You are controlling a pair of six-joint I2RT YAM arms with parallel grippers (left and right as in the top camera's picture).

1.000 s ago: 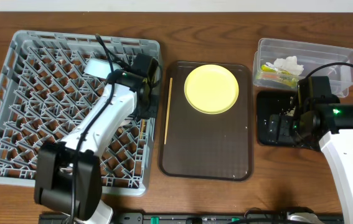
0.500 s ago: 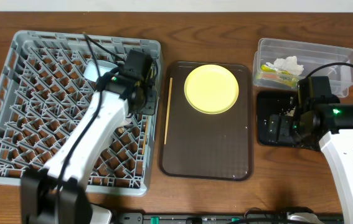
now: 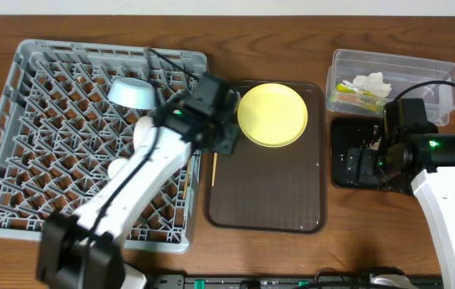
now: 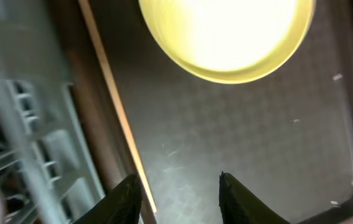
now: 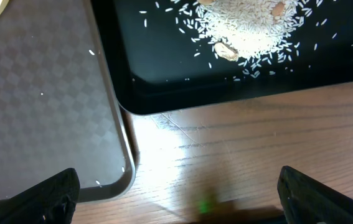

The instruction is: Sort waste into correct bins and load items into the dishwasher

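Note:
The grey dish rack (image 3: 18,160) holds the light blue bowl (image 3: 131,91), upside down at its far side. My left gripper (image 3: 224,141) is open and empty over the left edge of the brown tray, beside the chopstick (image 3: 214,170). In the left wrist view the chopstick (image 4: 111,106) runs next to the left finger of the gripper (image 4: 179,196), with the yellow plate (image 4: 226,37) ahead. The plate (image 3: 272,115) lies on the tray. My right gripper (image 5: 179,199) is wide open and empty. Rice scraps (image 5: 251,25) lie in the black tray (image 3: 344,175). The clear tub (image 3: 444,92) holds the wrapper (image 3: 357,97) and tissue (image 3: 371,81). I can partly see the cream bowl in the rack, under my left arm.
The dark brown serving tray (image 3: 267,193) sits between the rack and the bins; its corner shows in the right wrist view (image 5: 39,93). A strip of bare wood (image 5: 238,155) lies between it and the black tray. The right arm's body (image 3: 444,185) hangs over the table's right side.
My left arm has swung right from over the rack to the brown tray's left edge. The blue bowl stays in the rack. The right arm has not moved.

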